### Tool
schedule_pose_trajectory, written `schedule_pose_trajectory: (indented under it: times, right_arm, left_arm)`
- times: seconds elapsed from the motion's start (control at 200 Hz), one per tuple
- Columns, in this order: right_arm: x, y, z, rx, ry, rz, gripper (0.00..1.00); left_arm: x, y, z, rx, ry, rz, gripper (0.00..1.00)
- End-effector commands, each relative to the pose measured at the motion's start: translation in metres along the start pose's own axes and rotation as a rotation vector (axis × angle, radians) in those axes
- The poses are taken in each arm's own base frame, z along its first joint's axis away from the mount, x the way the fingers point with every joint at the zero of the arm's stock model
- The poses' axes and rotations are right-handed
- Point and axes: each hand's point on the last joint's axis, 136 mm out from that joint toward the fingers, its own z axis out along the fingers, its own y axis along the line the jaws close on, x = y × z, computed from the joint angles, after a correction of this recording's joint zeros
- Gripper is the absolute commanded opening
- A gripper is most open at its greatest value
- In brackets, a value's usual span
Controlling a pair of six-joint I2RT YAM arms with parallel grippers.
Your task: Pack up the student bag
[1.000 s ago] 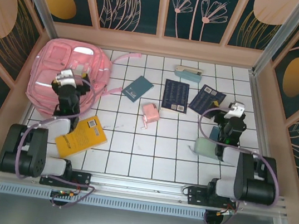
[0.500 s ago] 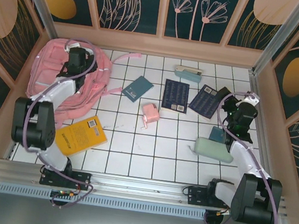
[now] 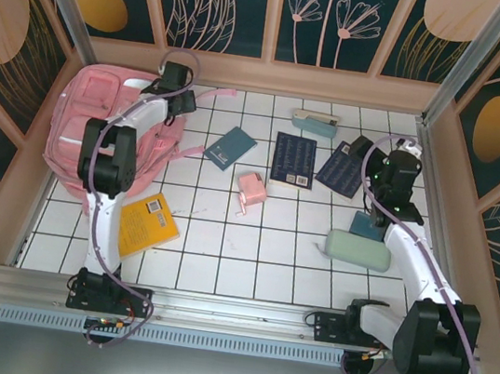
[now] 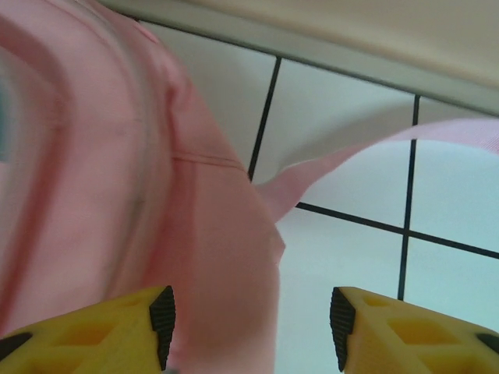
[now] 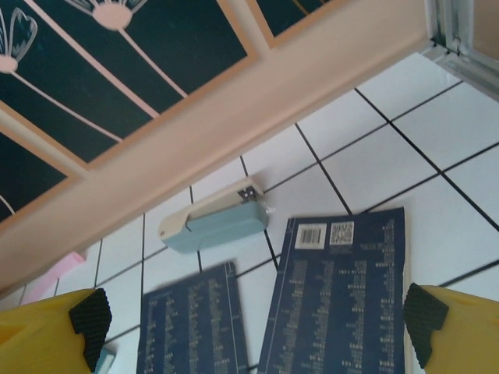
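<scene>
Student bag (image 3: 99, 127) lies far left on the desk (image 3: 248, 262) as the left tool (image 4: 249, 327), newly swung to its top edge, narrows still-parted jaws around the pink fabric, likely to open it, while the right tool (image 5: 257, 319) gapes, empty, over dark booklets (image 5: 343, 296).

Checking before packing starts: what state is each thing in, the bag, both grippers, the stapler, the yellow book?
student bag: lying flat, front up
left gripper: open, astride the bag's edge
right gripper: open, empty
stapler: closed
yellow book: closed, flat
</scene>
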Motion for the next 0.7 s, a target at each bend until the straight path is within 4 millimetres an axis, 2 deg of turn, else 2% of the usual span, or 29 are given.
schedule_pose_trajectory:
  times: [0.0, 0.2, 0.255, 0.325, 0.425, 0.56, 0.695]
  right_arm:
    - [-0.011, 0.009, -0.010, 0.008, -0.022, -0.012, 0.99]
    - [-0.011, 0.023, -0.013, -0.016, -0.012, -0.015, 0.99]
    - [-0.012, 0.028, -0.013, -0.023, -0.011, -0.022, 0.99]
    - [-0.014, 0.032, -0.013, -0.030, -0.014, -0.021, 0.99]
    - [-0.012, 0.038, -0.010, -0.045, -0.003, -0.016, 0.99]
    - [-0.005, 0.048, -0.003, -0.067, 0.021, -0.016, 0.99]
    - [0.001, 0.056, 0.003, -0.081, 0.037, -0.025, 0.99]
  left_arm:
    - [0.035, 0.019, 0.023, -0.119, 0.147, 0.047, 0.57]
    - [0.047, 0.005, 0.040, -0.136, 0.171, 0.095, 0.19]
    - [0.048, 0.003, 0.040, -0.138, 0.172, 0.103, 0.00]
    - [0.051, -0.006, 0.037, -0.125, 0.173, 0.127, 0.00]
    - [0.051, -0.027, 0.023, -0.087, 0.146, 0.175, 0.00]
    - [0.048, -0.057, -0.004, -0.014, 0.102, 0.200, 0.00]
    - [0.053, -0.088, -0.029, 0.072, 0.084, 0.241, 0.00]
